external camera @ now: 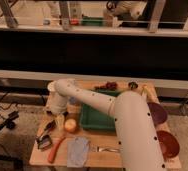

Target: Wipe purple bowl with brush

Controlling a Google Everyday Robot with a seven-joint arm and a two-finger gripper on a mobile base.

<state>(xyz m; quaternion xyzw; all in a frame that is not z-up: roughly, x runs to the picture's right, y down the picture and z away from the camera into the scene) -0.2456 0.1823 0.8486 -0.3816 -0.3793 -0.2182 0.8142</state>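
The purple bowl [157,113] sits at the table's right side, partly hidden behind my white arm. The brush [47,133] lies on the table's front left, slim and black, its wider greyish head [43,144] toward the front edge. My gripper [59,118] points down over the left part of the table, just above and to the right of the brush handle. It stands open with nothing in it and does not touch the brush. The arm reaches across from the lower right.
A green tray [93,119] fills the table's middle. A yellowish round fruit [70,125] lies beside the gripper. An orange-red stick [55,149], a grey cloth [78,150] and a fork [105,148] lie along the front. An orange-red bowl [168,143] sits front right.
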